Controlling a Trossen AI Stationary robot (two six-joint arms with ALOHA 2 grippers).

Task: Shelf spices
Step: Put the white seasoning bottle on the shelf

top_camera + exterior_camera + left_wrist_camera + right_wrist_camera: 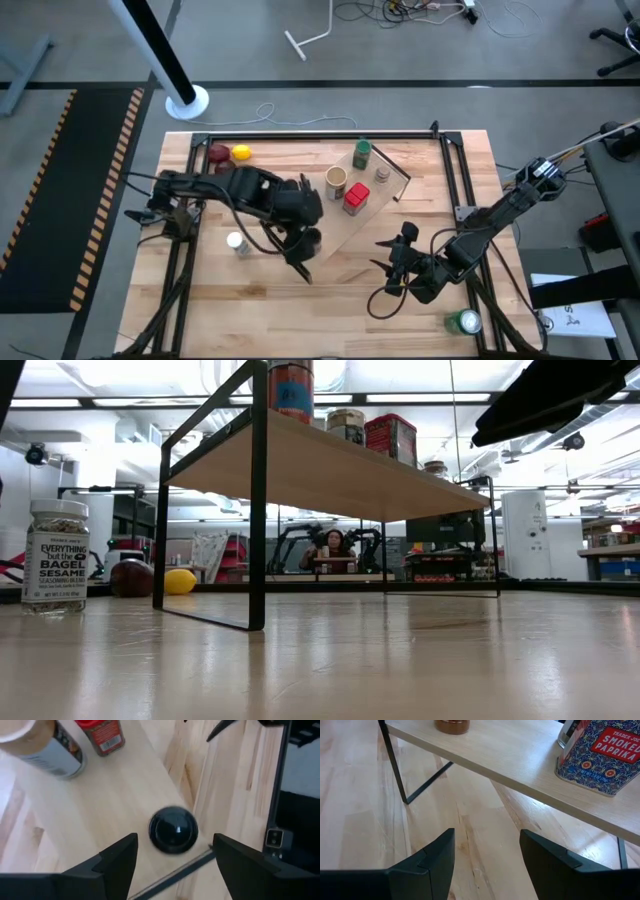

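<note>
Fingers [117, 862] of my left gripper [175, 865] spread, released; black-lidded jar [173, 830] stands free between and beyond them on shelf [120, 795], near rail end, likely just set down. My right gripper [487, 857] parted, empty, waits beside shelf. White-lidded jar [236, 242] not yet shelved.

You get bright, even overhead light | ceiling strips glare in low view | tabletop [400, 660] foreground blurs | shadows soft.
</note>
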